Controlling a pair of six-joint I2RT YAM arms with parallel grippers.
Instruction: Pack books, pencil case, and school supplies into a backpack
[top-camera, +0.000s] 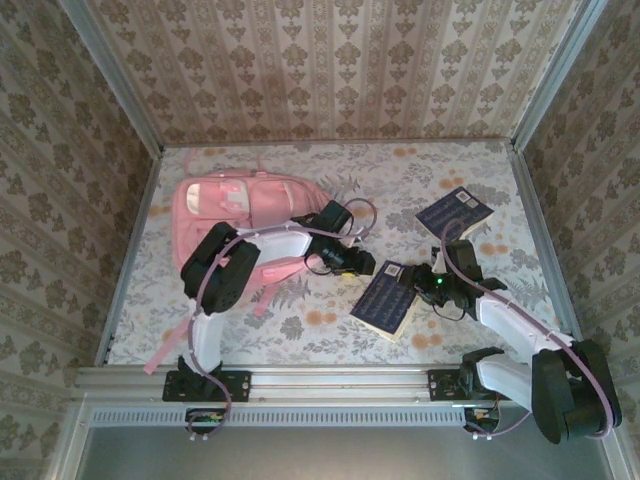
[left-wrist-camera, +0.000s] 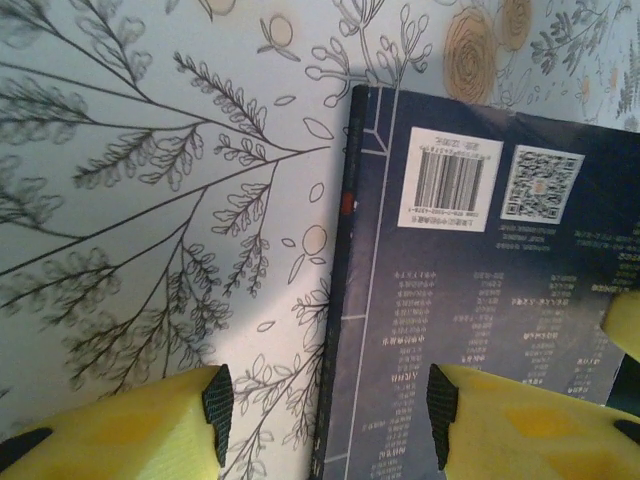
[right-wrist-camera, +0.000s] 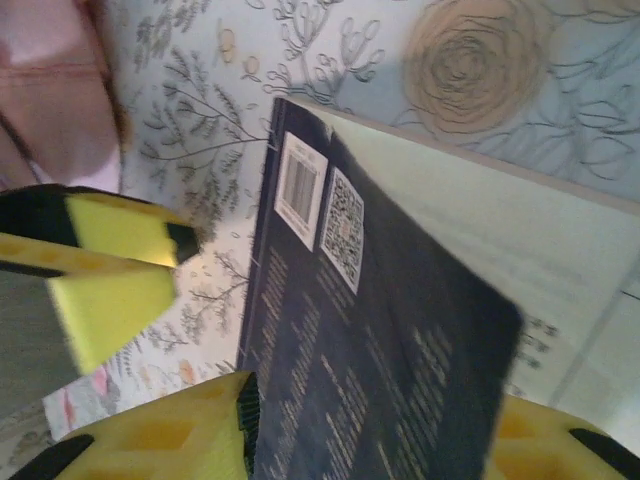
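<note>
Pink backpack (top-camera: 250, 205): soft, lying flat at the far left of the tabletop (top-camera: 330, 330), white patches up, a strap trailing toward the near edge.

Two navy books, well apart from each other:
- Far book (top-camera: 456, 212): flat at far right, rotated diagonal, pale print on the cover.
- Near book (top-camera: 385, 298): centre-right, just right of the backpack, also diagonal. Back cover up, with white barcode label (left-wrist-camera: 450, 178) and QR square (left-wrist-camera: 540, 183) near one end and rows of small print below. Pale page edge shows along one side.
</note>
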